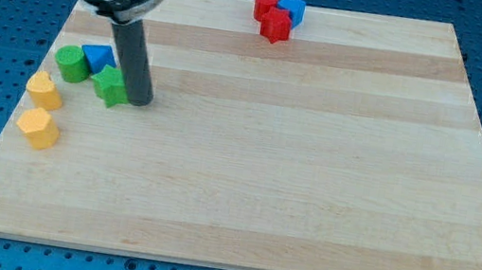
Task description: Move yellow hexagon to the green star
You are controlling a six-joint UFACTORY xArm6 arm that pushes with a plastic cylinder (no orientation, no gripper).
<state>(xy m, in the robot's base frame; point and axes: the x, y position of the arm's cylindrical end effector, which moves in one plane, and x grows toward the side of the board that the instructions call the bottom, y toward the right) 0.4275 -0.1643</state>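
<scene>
The rod's tip (140, 100) rests on the wooden board (313, 165) right against the view's right side of the green star (110, 86); it has no jaws to open or close, so it grips nothing and can only push. Just up and to the view's left of the star sit a blue block (98, 58) and a green cylinder (70, 63). Two yellow blocks lie further left: one (43, 89) near the star, and the yellow hexagon (38, 128) below it, apart from the star. Which is the hexagon is a judgement. The push seems not yet begun; next the tip likely needs to circle to the hexagon's lower left and drive it up-right. Red and blue blocks (277, 16) cluster at the view's top.
</scene>
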